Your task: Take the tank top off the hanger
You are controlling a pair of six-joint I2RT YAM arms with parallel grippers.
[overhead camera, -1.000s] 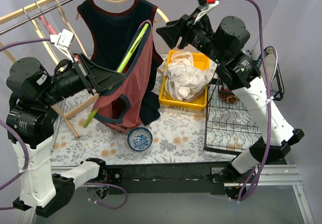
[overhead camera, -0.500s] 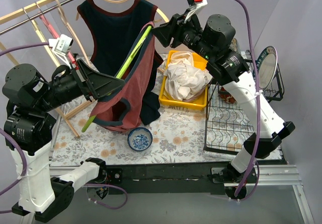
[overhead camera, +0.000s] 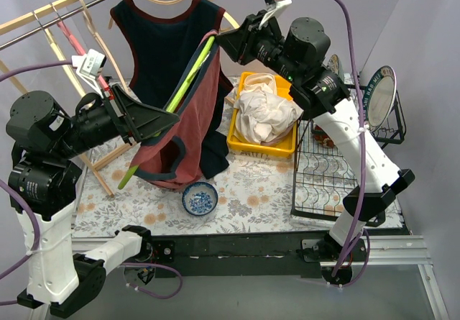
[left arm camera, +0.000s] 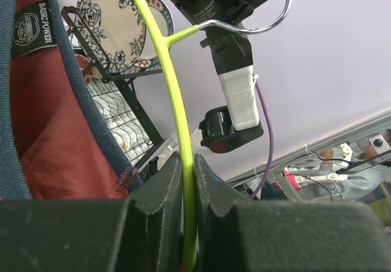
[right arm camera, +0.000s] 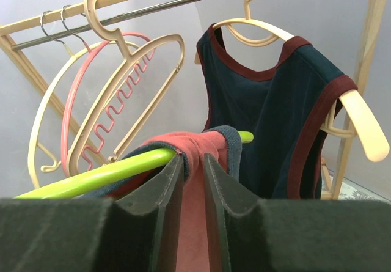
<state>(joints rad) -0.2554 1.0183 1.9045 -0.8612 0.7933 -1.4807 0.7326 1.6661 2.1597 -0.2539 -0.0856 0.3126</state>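
Tank top (left arm camera: 61, 137), label (left arm camera: 32, 26) "BASIC POWER"

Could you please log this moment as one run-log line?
left gripper: shut on green hanger | right gripper: shut on red tank top | status: not yet off hanger

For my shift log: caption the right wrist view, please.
Right gripper pinching the red tank top at its strap, draped over the green hanger.
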